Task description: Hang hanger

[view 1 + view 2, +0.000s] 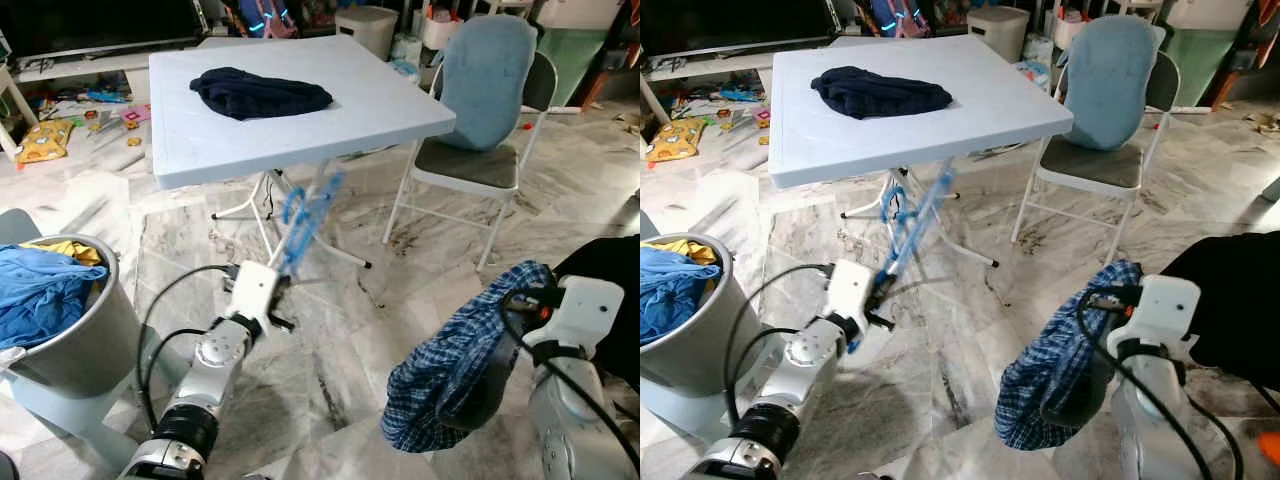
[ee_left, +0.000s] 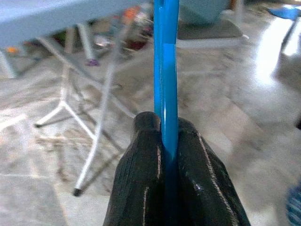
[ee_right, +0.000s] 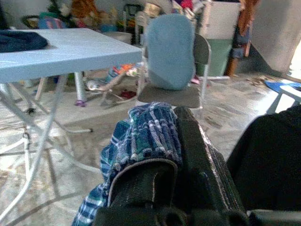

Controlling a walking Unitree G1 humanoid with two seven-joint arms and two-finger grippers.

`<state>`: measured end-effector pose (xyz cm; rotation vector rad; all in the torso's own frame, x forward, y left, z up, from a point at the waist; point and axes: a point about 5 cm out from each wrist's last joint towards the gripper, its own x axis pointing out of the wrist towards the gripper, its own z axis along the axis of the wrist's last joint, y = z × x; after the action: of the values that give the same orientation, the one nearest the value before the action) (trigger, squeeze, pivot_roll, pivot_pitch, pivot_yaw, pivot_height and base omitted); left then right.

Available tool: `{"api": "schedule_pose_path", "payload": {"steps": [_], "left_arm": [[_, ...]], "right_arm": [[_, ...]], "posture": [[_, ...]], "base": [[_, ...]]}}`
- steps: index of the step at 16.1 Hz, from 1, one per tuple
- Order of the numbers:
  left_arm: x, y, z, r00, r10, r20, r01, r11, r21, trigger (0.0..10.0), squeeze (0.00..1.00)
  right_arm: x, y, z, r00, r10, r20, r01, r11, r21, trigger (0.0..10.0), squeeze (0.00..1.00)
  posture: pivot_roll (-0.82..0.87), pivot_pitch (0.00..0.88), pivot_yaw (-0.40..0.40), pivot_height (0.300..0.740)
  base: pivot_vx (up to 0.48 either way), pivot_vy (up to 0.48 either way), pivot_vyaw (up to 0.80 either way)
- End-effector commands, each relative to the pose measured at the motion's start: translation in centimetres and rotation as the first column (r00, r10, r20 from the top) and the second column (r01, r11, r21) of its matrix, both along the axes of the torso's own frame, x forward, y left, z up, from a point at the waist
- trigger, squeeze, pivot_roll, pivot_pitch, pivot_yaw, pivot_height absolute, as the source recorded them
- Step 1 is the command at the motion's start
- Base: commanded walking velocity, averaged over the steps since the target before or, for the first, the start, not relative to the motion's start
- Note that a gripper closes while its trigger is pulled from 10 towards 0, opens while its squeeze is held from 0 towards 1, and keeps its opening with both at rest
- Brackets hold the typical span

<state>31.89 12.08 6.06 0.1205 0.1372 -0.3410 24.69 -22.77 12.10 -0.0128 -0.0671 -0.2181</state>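
Left gripper [image 2: 164, 141] pinching the blue hanger [image 1: 305, 215], held up before the table [image 1: 400, 105]; right gripper [image 3: 176, 141] closed on the plaid shirt [image 1: 450, 360]; best, I judge, to keep the hanger steady and feed the collar onto it slowly.

Soft, even daylight fills the room; the pale counter [image 1: 300, 110] is bright but not blown out. The marble floor [image 1: 330, 330] beyond the left claw [image 2: 164, 136] shines with patches of glare, strongest in the left wrist view, where a white streak washes out the floor. Shadows are faint and soft under the counter. The hanger [image 1: 305, 215] rising from the left claw is smeared by motion blur in both eye views, sharp close to the wrist camera. Behind each claw the background is soft, out of focus. The right claw [image 3: 188, 136] looks dark, near-black.
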Motion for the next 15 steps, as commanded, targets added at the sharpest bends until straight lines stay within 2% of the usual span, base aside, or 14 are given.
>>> {"api": "schedule_pose_path", "payload": {"steps": [1,3,4,5,6,8,13,15], "left_arm": [[0.2,0.4,0.7,0.999,0.037,0.037,-0.036,0.999,-0.008,10.0,0.0],[-0.2,0.4,0.8,0.998,0.029,0.052,-0.027,0.999,-0.042,10.0,0.0],[-0.3,0.5,0.7,0.999,0.031,0.036,-0.028,0.998,-0.061,10.0,0.0],[-0.4,0.6,0.6,0.999,0.032,0.03,-0.03,0.997,-0.069,10.0,0.0],[-0.4,0.5,0.7,0.999,0.022,0.032,-0.02,0.997,-0.076,10.0,0.0],[-0.5,0.3,0.7,1.0,0.006,0.03,-0.003,0.996,-0.088,10.0,0.0],[-0.9,-0.1,0.6,0.999,-0.024,0.022,0.026,0.995,-0.1,10.0,0.0],[-0.6,-0.4,1.1,0.999,-0.03,0.044,0.034,0.994,-0.1,10.0,0.0]], "right_arm": [[-0.2,0.6,0.8,0.999,0.021,0.032,-0.021,1.0,0.003,0.0,0.0],[-0.8,1.8,0.4,0.999,0.043,0.022,-0.043,0.999,0.006,0.0,0.0],[-0.9,2.6,0.2,0.998,0.067,0.022,-0.067,0.998,0.011,1.6,0.0],[-0.9,3.0,0.3,0.997,0.078,0.027,-0.079,0.996,0.028,9.2,0.0],[-0.8,3.7,0.5,0.993,0.11,0.032,-0.111,0.993,0.025,10.0,0.0],[-0.7,4.5,0.8,0.987,0.155,0.038,-0.154,0.988,-0.031,10.0,0.0],[-0.7,4.4,0.7,0.991,0.135,0.023,-0.135,0.991,-0.013,10.0,0.0],[-0.8,4.5,0.5,0.991,0.13,0.01,-0.13,0.991,-0.014,10.0,0.0]], "posture": [[0.04,0.0,-0.014,0.74],[0.04,0.0,-0.02,0.74],[0.04,0.0,-0.024,0.74],[0.04,0.0,-0.028,0.74],[0.04,0.0,-0.028,0.74],[0.05,0.0,-0.033,0.74],[0.04,0.0,-0.031,0.74],[0.03,0.0,-0.031,0.74]], "base": [[0.0,0.0,0.0],[0.0,0.0,0.0],[0.0,0.0,0.0],[0.0,0.0,0.0],[0.0,0.0,0.0],[0.0,0.0,0.0],[0.346,0.0,0.45],[0.36,0.0,0.0]]}}
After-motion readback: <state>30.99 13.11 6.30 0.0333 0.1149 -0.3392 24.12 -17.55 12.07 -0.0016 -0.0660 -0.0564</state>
